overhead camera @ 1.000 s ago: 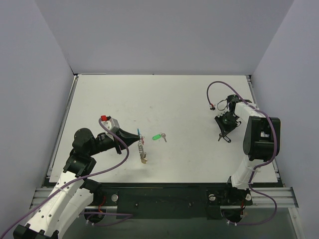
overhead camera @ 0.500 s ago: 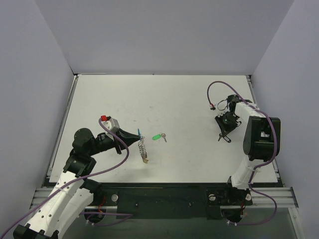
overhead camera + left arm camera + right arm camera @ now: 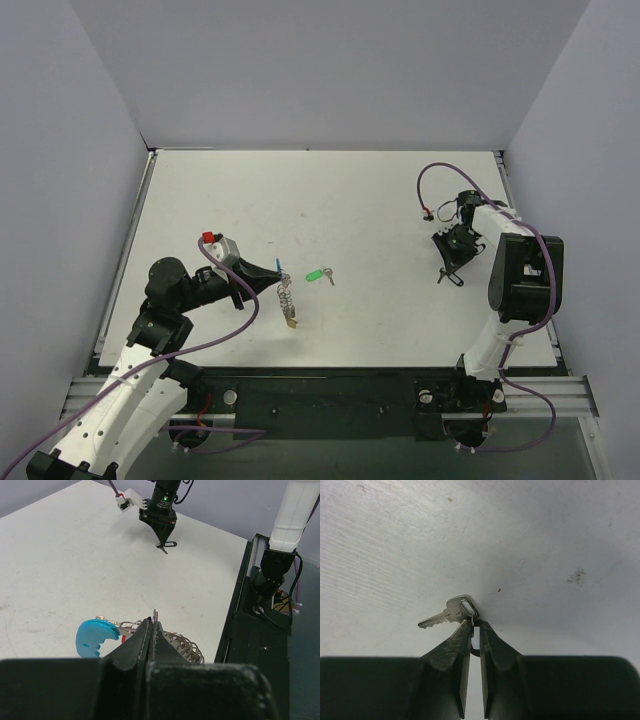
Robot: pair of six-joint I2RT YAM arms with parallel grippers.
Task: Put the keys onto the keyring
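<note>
My left gripper (image 3: 277,281) is shut on the keyring (image 3: 285,296), a silvery coiled loop that hangs from the fingertips well above the table. In the left wrist view the jaws (image 3: 154,623) pinch the wire, with the blue tag (image 3: 95,636) to the left and the coils (image 3: 185,646) to the right. The green-tagged key (image 3: 319,274) lies on the table right of the keyring. My right gripper (image 3: 447,271) is at the right of the table, part open around the black-rimmed tag of the other key (image 3: 448,615). That silver key lies flat at its fingertips (image 3: 464,630).
The white table (image 3: 330,200) is ringed by grey walls at the back and sides. A black rail (image 3: 330,400) runs along the near edge. Purple cables loop from both wrists. A yellow tag (image 3: 290,322) hangs at the keyring's lower end.
</note>
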